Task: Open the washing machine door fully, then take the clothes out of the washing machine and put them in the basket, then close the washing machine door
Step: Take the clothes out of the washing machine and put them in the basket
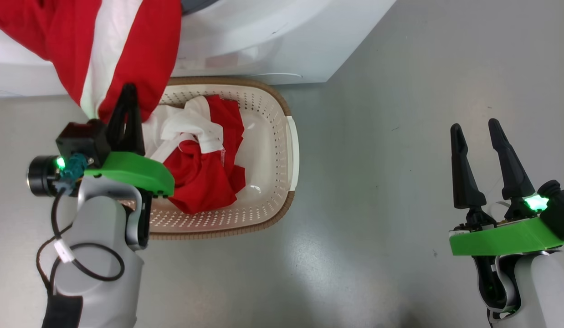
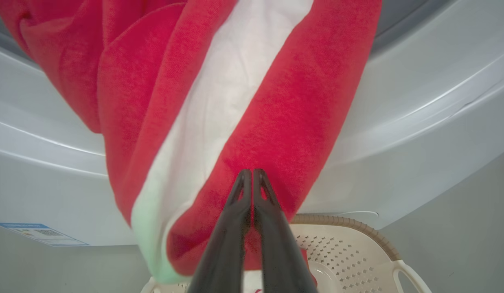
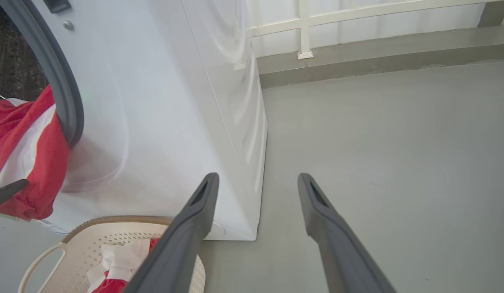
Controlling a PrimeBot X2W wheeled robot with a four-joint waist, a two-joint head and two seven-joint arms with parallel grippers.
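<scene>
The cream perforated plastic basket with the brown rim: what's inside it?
A crumpled red-and-white garment lies in the basket, whose right side in the head view is bare. The left gripper and a second red-and-white garment hanging from the white washing machine cover its left part.

Quick count: one washing machine (image 1: 264, 41), one basket (image 1: 292, 146), two grippers, left gripper (image 1: 127, 95) and right gripper (image 1: 474, 125). For clothes, one hanging piece (image 1: 104, 45) plus a heap (image 1: 204, 173) in the basket, can't tell how many.

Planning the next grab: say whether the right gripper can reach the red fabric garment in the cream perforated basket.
Probably yes: only bare grey floor lies between the open right gripper and the basket, its top uncovered.
</scene>
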